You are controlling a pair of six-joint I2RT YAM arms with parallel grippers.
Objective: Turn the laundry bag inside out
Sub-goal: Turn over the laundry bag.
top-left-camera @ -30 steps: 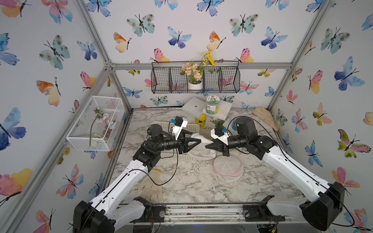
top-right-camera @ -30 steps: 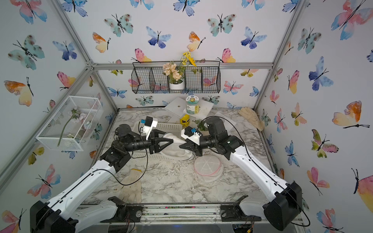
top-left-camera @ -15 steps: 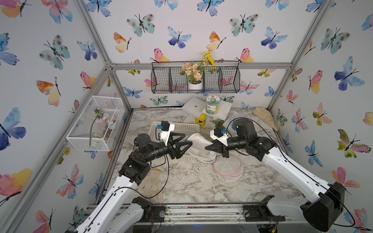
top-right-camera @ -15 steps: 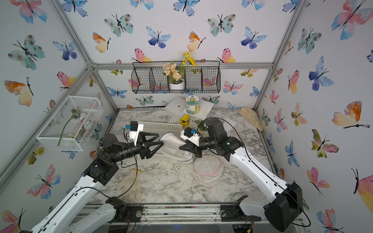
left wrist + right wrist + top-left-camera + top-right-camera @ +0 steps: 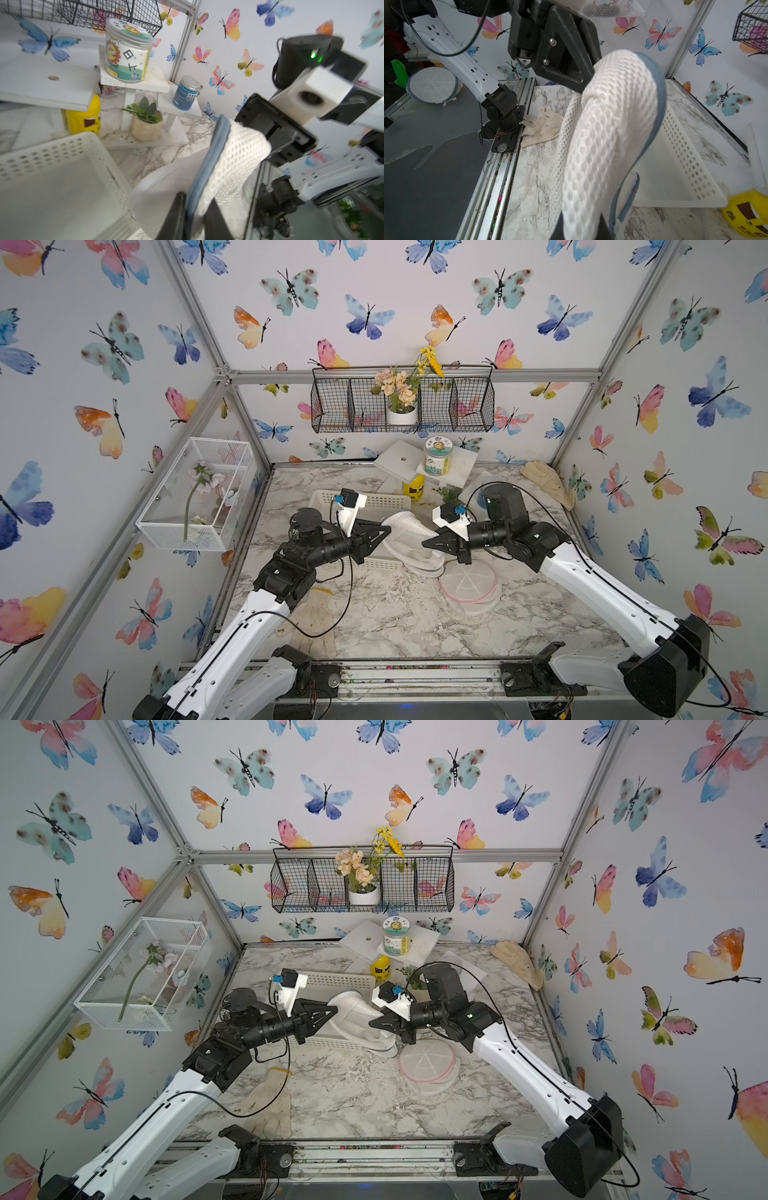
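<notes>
L claw [image 5: 387,531] & R claw [image 5: 427,541] both clamped on laundry bag [image 5: 409,545], over white basket [image 5: 376,502] edge.

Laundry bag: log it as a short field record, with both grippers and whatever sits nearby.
item: white mesh laundry bag, blue-grey trim, bunched and raised between the arms
left: left gripper shut on the bag's trimmed edge
right: right gripper shut on the bag's opposite side
beside: white perforated basket, on the left arm's side
surface: marble table
nearby: flat round pink-rimmed mesh bag; work glove by the left arm
inside out: cannot tell
</notes>
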